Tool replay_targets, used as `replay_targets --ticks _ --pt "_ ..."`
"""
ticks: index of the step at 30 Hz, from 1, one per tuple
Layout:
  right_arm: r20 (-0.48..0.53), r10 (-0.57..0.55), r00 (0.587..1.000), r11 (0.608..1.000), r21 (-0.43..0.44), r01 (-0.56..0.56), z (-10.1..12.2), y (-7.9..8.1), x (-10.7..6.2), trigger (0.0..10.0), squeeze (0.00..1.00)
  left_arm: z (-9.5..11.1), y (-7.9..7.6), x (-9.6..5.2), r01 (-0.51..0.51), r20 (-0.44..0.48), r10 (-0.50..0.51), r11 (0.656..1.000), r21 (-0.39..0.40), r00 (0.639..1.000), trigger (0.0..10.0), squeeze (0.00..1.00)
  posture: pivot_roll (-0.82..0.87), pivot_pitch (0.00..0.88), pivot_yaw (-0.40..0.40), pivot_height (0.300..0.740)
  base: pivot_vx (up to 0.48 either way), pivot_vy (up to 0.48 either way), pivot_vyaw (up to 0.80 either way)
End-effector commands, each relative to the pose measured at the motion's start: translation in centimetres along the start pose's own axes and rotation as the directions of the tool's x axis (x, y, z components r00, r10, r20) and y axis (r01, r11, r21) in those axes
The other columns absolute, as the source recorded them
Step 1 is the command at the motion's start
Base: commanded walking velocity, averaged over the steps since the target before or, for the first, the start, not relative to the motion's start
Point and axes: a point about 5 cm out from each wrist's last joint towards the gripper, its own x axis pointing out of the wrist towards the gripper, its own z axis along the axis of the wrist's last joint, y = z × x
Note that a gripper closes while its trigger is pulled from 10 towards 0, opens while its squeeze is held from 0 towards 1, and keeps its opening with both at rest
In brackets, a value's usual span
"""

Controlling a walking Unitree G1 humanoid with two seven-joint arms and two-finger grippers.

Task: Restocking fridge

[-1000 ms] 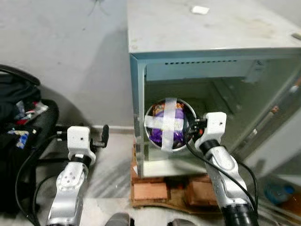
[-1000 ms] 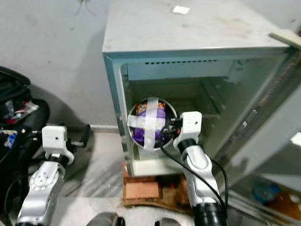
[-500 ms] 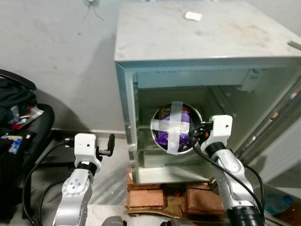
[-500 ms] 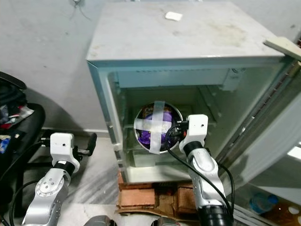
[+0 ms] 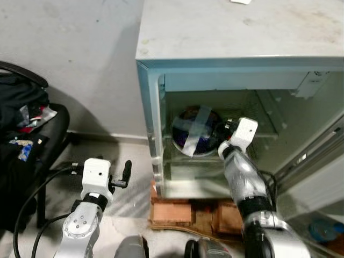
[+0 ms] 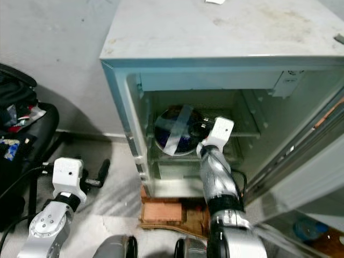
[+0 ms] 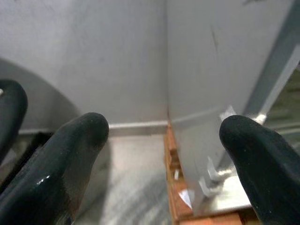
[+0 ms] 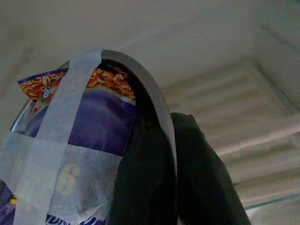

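Right now the right end effector (image 5: pixel 223 129) is reached deep into the open fridge (image 5: pixel 236 64), its two black fingers (image 8: pixel 154 187) pinched together on the rim of a round metal bowl (image 5: pixel 196 130), one finger inside the rim and one outside. That bowl is stuffed with a purple snack packet (image 8: pixel 93 131) and strapped shut with a cross of pale tape (image 6: pixel 180 129); it sits tipped on its side, mouth facing outward, over the wire shelf (image 5: pixel 252 115) in the left half of the fridge's upper compartment. Whether it already rests on the shelf or hangs just above it I cannot tell from where I stand. The silver right arm runs back out of the cabinet and down toward the robot's body. Off to the side, the left end effector (image 7: pixel 164 140) hangs idle outside the fridge with its fingers spread wide apart, pointing at the cabinet's side wall and the bricks (image 5: pixel 172 212) the fridge stands on. A dark chair piled with clothes and bags (image 5: pixel 24 123) stands by the wall on the left. To my eye this is the placing step: the bowl is inside and nearly home. The next move calls for settling it steady on the shelf, letting the fingers part, and drawing the arm straight back without dragging the rim along.
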Motion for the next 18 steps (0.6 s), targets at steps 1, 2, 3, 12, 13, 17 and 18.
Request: replay_targets --ticks 1,2,3,12,13,17,18 --pt "0.01 -0.036 0.999 0.999 0.036 0.035 0.1 -0.2 0.2 10.0 0.0 0.1 -0.1 -0.5 -0.003 -0.017 0.003 1.0 -0.003 1.0 10.0 0.0 0.24 0.236 -0.016 0.74 0.0 0.0 0.0" --pt "0.005 -0.041 0.999 0.998 0.044 0.041 0.3 0.2 0.6 10.0 0.0 0.2 -0.2 -0.8 -0.003 -0.017 0.003 1.0 -0.005 1.0 10.0 0.0 0.25 0.245 -0.02 0.74 0.0 0.0 0.0" --pt "0.004 -0.046 0.999 0.998 0.048 0.046 0.3 0.3 0.7 10.0 0.0 0.3 -0.3 -0.9 -0.004 -0.018 0.004 1.0 -0.006 1.0 10.0 0.0 0.25 0.25 -0.021 0.74 0.0 0.0 0.0" --pt "-0.061 -0.145 0.988 0.954 0.256 0.156 0.6 1.9 1.8 10.0 0.0 1.4 -1.2 -3.5 0.004 -0.029 -0.006 0.998 -0.06 1.0 10.0 0.0 0.3 0.338 -0.056 0.74 0.0 0.0 0.0" --pt "-0.067 -0.144 0.987 0.948 0.278 0.157 0.8 2.4 1.9 10.0 0.0 1.4 -1.2 -3.7 -0.004 -0.038 0.001 0.998 -0.069 0.999 10.0 0.0 0.3 0.343 -0.06 0.74 0.0 0.0 0.0" --pt "-0.082 -0.126 0.989 0.916 0.373 0.148 1.5 4.7 2.3 10.0 0.0 1.6 -1.4 -4.4 -0.016 -0.056 0.011 0.995 -0.096 0.998 10.0 0.0 0.31 0.369 -0.079 0.74 0.0 0.0 0.0" --pt "-0.085 -0.123 0.989 0.91 0.387 0.147 1.7 5.0 2.4 10.0 0.0 1.6 -1.4 -4.4 -0.018 -0.059 0.012 0.995 -0.097 0.998 10.0 0.0 0.31 0.374 -0.084 0.74 0.0 0.0 0.0"
